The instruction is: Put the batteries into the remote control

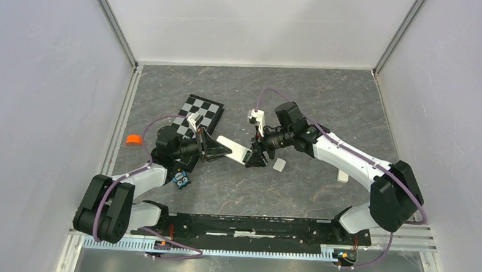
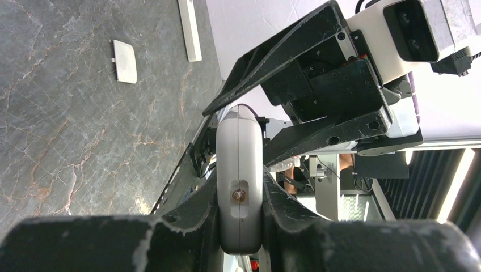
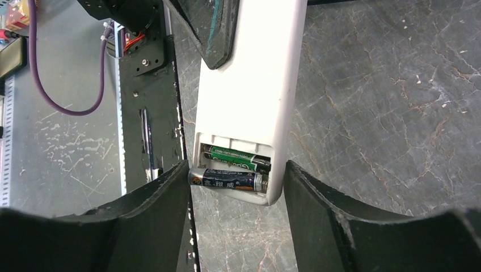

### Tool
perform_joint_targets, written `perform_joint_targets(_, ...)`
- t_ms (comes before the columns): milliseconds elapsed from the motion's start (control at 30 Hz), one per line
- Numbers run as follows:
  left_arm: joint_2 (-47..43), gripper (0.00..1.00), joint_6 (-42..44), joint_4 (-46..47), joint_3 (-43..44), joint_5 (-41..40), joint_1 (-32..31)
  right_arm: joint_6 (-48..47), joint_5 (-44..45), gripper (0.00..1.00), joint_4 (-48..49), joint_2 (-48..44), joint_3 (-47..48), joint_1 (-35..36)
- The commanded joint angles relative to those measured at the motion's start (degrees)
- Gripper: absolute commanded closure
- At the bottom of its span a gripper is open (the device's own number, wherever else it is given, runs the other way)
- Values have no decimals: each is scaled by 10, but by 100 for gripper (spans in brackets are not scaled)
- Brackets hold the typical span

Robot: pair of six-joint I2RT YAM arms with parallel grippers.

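My left gripper (image 1: pixel 218 149) is shut on the white remote control (image 1: pixel 233 148) and holds it above the table; the left wrist view shows it end-on (image 2: pixel 239 164) between the fingers. In the right wrist view the remote (image 3: pixel 249 79) shows its open battery bay. A green battery (image 3: pixel 238 158) lies seated in the bay. A dark blue battery (image 3: pixel 230 180) lies nearest the bay's open end, its left end sticking out past the rim against my left finger (image 3: pixel 164 198). My right gripper (image 3: pixel 237 173) is open, its jaws on either side of the remote's end (image 1: pixel 255 156).
A small white square piece (image 1: pixel 279 164) lies just right of the grippers and also shows in the left wrist view (image 2: pixel 125 60). A white strip (image 1: pixel 343 175) lies by the right arm. A chessboard (image 1: pixel 200 111), a blue toy (image 1: pixel 181 180) and an orange object (image 1: pixel 133 140) lie to the left.
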Motion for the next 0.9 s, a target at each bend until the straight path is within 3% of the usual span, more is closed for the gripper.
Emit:
perform_joint_targets(0,-4,98,-1,8,14,11,1,4,-20,37,17,8,23,-2)
perform_joint_targets(67,-4,98,0,7,13,11,1,6,-21,35,18,10,23,-2)
perform_joint_targets(233,-8,98,13,-14,16,7,1,2,-35,6,30,-3,13,-1)
perform_joint_targets(300,-11,98,20,-25,17,6,1,7,-46,5,39,-10,9,-3)
perform_joint_targets(867,-16,98,31,-51,22,3,1,14,-71,40,32,18,20,-3)
